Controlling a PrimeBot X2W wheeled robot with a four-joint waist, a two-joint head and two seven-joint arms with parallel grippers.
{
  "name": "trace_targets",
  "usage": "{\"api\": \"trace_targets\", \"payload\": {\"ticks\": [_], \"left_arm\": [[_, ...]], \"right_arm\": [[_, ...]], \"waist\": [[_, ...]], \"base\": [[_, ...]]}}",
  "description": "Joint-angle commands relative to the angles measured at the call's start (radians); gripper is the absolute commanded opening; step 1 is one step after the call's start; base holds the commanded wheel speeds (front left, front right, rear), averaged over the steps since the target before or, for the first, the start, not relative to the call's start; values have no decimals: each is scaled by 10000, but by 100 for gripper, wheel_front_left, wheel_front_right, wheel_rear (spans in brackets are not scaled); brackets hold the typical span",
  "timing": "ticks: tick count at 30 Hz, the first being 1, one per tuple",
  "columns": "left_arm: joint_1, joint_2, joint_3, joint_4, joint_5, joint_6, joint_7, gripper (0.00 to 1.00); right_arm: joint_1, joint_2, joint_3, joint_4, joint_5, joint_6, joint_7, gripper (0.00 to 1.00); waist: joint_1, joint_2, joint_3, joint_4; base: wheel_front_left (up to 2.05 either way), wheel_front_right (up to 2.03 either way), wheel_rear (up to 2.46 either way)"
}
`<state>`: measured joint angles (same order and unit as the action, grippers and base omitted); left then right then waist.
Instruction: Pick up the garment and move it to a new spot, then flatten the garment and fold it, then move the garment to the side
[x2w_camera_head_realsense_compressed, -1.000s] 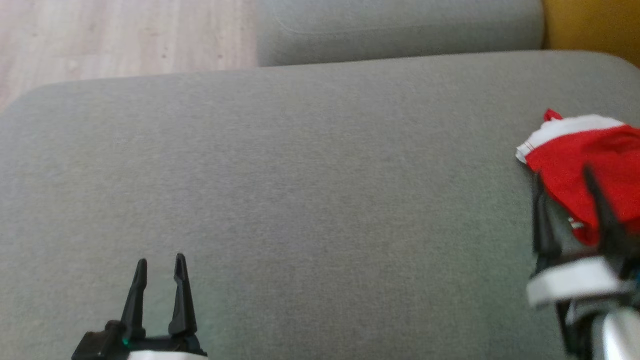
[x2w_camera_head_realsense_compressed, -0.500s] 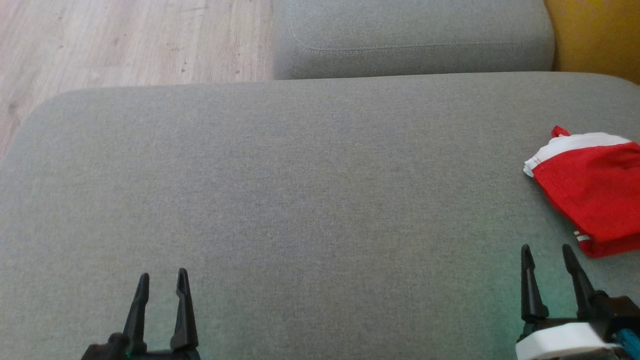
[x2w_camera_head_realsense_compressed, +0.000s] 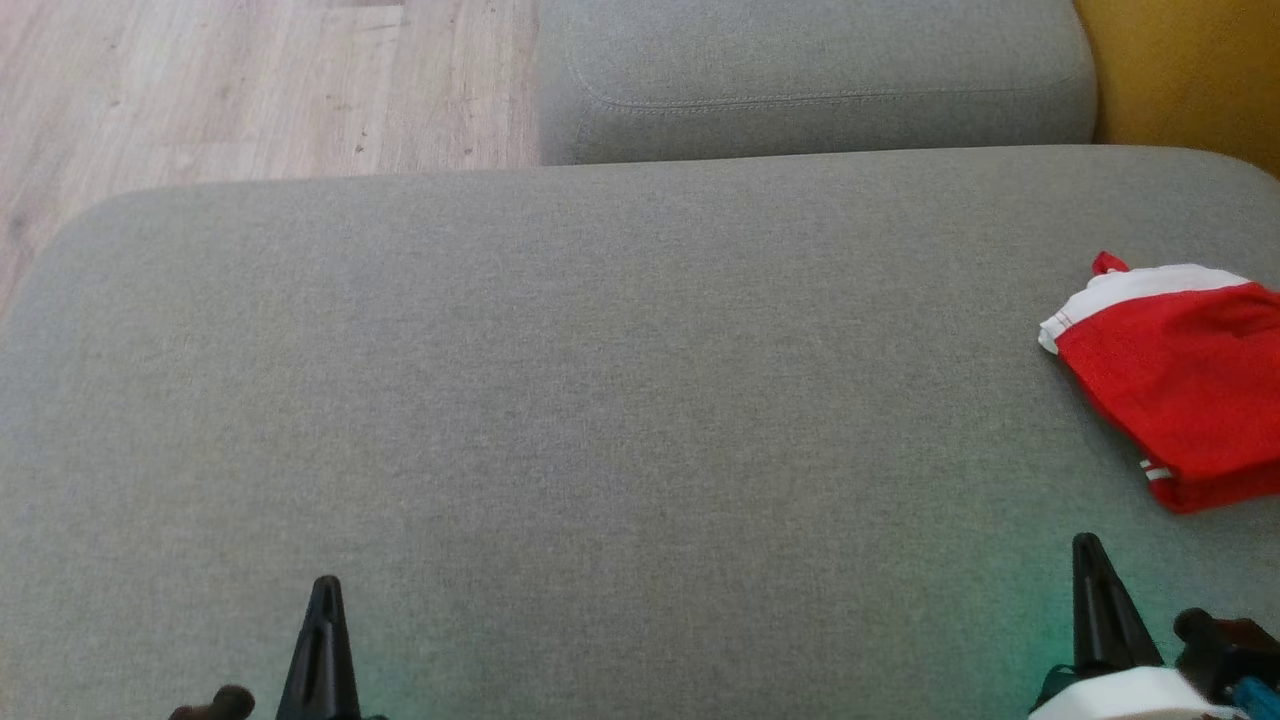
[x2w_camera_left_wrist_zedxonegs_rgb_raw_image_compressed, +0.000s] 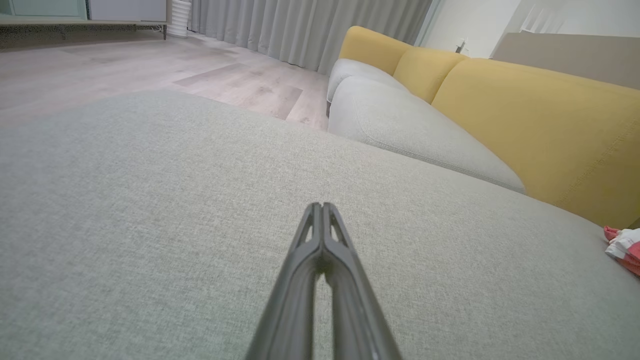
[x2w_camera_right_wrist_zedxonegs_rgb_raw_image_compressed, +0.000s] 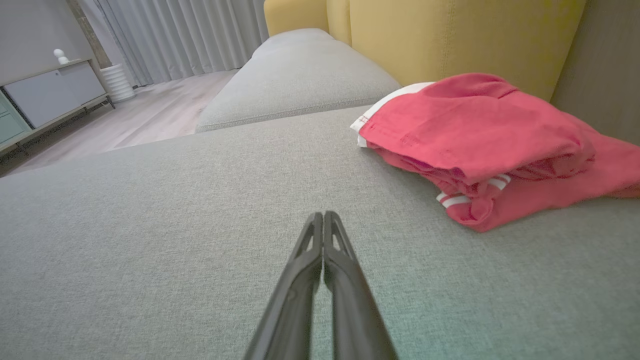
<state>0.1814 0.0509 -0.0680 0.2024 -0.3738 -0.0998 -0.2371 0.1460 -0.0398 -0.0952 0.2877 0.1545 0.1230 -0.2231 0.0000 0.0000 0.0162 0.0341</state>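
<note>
In the head view my left pincer (x2w_camera_head_realsense_compressed: 325, 600) sits at the lower left and my right pincer (x2w_camera_head_realsense_compressed: 1092, 560) at the lower right. Each shows as a single dark point, fingers pressed together and holding nothing. The red garment (x2w_camera_head_realsense_compressed: 1185, 390) lies folded at the far right of the grey seat cushion (x2w_camera_head_realsense_compressed: 600, 400) and runs off that edge of the picture. It is near my right pincer, not touching it, and well apart from my left.

In the left wrist view my fingers meet tip to tip over bare grey fabric. The garment is only a small red and white scrap at the right edge, below the yellow backrest (x2w_camera_left_wrist_zedxonegs_rgb_raw_image_compressed: 525, 125).

In the right wrist view my fingers are shut and empty, pointing at the cushion just left of the garment. It rests ahead and to the right as a low bundle of several layers. A white waistband (x2w_camera_right_wrist_zedxonegs_rgb_raw_image_compressed: 380, 107) shows at its far left corner and a white-striped hem (x2w_camera_right_wrist_zedxonegs_rgb_raw_image_compressed: 452, 200) along its near edge.

I judge it light, limp cloth that is neither fragile nor slippery on this rough upholstery. Lifted by one layer, it would likely sag and fall open. To take hold I would first spread my fingers, then pinch through all the layers at the near folded edge beside the stripes. With both pincers I would take the waistband corners instead.
</note>
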Motion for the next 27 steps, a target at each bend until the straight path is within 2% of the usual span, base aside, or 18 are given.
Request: {"api": "trace_targets", "payload": {"ticks": [1,27], "left_arm": [[-301,40,82,-242,-329,-22,75,0],[-873,113,348,-79,-3052,-88,735,0]], "right_arm": [[-291,-12,-26,-309,385,7,92,0],[-771,-33,-53,-348,3481,22,799,0]], "waist": [[0,0,-2,-6],[0,0,-30,-78]], "base": [[0,0,0],[0,0,0]]}}
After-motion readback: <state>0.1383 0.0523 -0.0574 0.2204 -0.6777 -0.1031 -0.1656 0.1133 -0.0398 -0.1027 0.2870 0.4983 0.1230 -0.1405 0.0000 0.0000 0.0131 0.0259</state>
